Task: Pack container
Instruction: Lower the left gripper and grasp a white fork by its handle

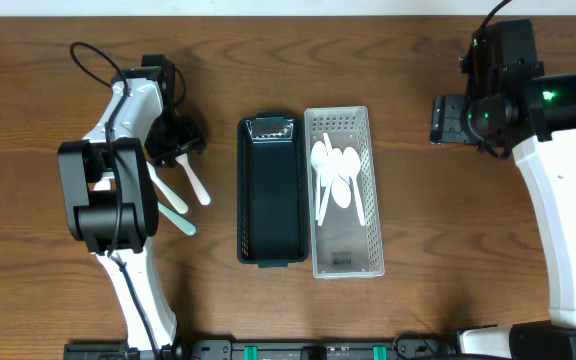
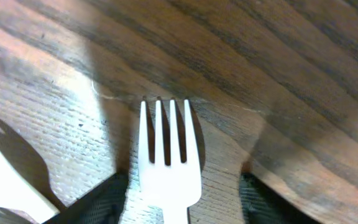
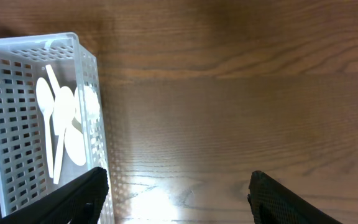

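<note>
Left gripper (image 2: pixel 180 190) is standing part open. Its fingers (image 2: pixel 98 202) are flanking the white fork (image 2: pixel 169 158) with a gap on each side, tines pointing away over the wooden table (image 2: pixel 278 74). A second white utensil (image 2: pixel 5 180) is lying just left of it. Right gripper (image 3: pixel 178 183) is hanging wide above the wood, gripping nothing. Farther off, the white basket (image 3: pixel 30 42) is holding white spoons (image 3: pixel 64 124). It is sitting just beside the black container (image 1: pixel 271 200) at table centre.
</note>
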